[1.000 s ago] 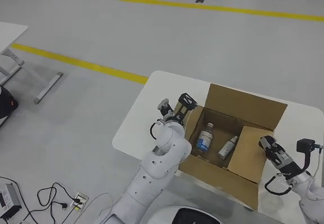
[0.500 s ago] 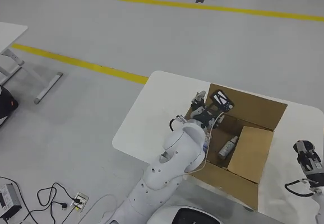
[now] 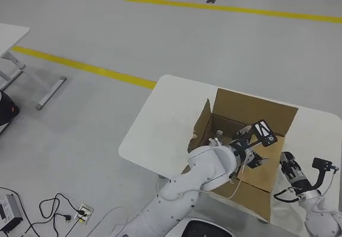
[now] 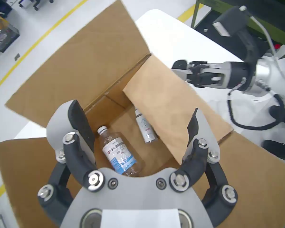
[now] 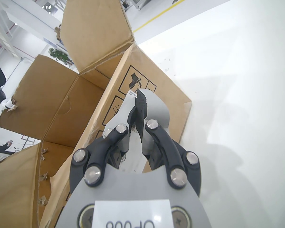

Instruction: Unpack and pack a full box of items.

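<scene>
Unpacking step, I'd say: the left gripper (image 4: 134,112) hangs over the open cardboard box (image 4: 85,55), fingers apart, above a clear bottle (image 4: 118,154) and a smaller bottle (image 4: 144,129) lying inside. The right gripper (image 5: 139,100) sits beside the box, fingers together. Next, lower onto one bottle.

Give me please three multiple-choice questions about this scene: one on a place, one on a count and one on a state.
1. Where is the left hand?
A. above the open box
B. in a sink
C. in a drawer

2. How many bottles lie in the box?
A. one
B. four
C. two

3. The right hand is:
A. wide open
B. shut, holding nothing
C. shut on a cup

Answers:
1 A: the left wrist view looks down into the box.
2 C: a large one and a small one lie on its floor.
3 B: its fingers meet with nothing between them.
</scene>
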Controlling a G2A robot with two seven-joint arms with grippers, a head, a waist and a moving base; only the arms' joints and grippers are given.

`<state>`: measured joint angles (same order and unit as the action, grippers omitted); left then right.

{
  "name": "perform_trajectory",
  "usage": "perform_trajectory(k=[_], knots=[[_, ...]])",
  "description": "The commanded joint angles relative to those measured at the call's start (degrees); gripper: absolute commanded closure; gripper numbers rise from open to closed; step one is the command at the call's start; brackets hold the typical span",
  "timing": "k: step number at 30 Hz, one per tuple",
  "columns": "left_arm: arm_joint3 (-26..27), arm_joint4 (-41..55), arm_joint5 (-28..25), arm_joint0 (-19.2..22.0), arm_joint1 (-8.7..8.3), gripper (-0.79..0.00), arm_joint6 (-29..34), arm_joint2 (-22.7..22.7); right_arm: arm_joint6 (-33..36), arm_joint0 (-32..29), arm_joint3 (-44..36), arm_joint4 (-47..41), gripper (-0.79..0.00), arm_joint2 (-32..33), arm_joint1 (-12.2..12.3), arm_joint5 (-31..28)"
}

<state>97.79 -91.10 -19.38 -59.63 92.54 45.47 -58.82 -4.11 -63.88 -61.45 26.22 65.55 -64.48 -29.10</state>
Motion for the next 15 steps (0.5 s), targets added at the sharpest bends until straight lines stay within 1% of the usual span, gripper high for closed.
perform_trajectory(k=[1, 5, 10, 13, 15], knots=[[0.04, -0.39, 0.06, -0.01, -0.01, -0.785, -0.05, -0.01, -0.27, 1.33, 1.64, -0.12, 0.0, -0.82, -0.46, -0.72], [0.04, -0.39, 0.06, -0.01, -0.01, -0.785, -0.05, -0.01, -0.97, 2.97, 4.21, 0.17, 0.0, -1.25, -1.0, -1.99], [0.04, -0.39, 0.06, -0.01, -0.01, -0.785, -0.05, -0.01, -2.1, 2.12, 5.24, -0.21, 0.0, 1.32, -0.6, -3.88], [-1.75, 0.02, 0.55, -0.79, -0.07, -0.785, -1.33, 0.35, -2.26, 0.71, 3.95, 0.13, 0.0, 3.9, 0.06, -4.23], [-3.98, 3.46, 2.56, -0.1, 0.26, -0.785, -0.46, 0.24, -1.92, -0.37, 2.4, 0.88, 0.0, 5.75, 0.58, -3.85]])
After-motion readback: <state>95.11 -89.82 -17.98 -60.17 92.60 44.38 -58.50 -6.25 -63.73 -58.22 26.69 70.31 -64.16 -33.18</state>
